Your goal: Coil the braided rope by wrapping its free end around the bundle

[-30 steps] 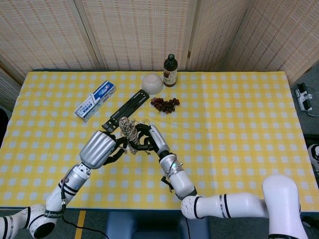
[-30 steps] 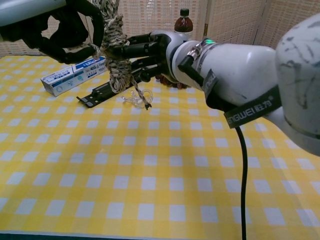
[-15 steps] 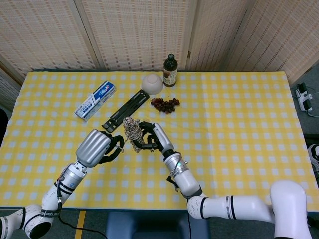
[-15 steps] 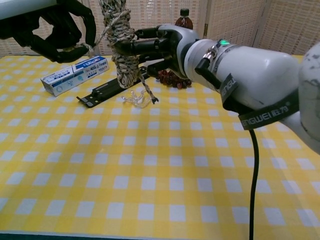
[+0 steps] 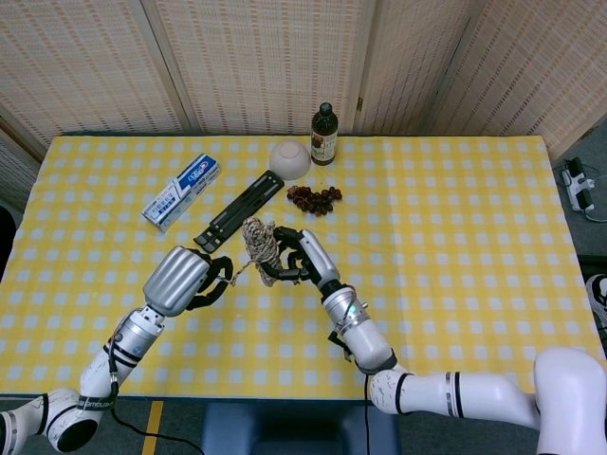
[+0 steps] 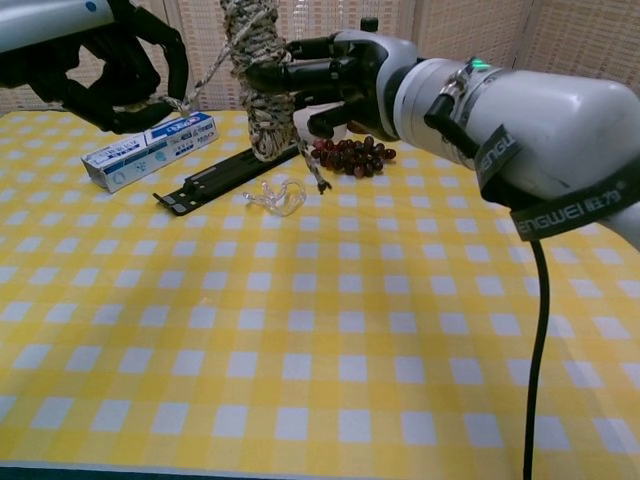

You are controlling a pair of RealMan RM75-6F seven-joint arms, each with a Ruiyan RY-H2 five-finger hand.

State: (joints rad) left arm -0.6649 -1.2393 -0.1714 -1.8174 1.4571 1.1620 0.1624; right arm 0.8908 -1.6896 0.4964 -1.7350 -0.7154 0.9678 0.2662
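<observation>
Drawing apart above the bench, the right hand (image 6: 335,75) carries the upright rope bundle (image 6: 258,75), clamped in its fingers, nearer the grapes (image 6: 350,155), while the left hand (image 6: 120,75) pinches the free end (image 6: 200,85) taut: it looks about to let go.
</observation>
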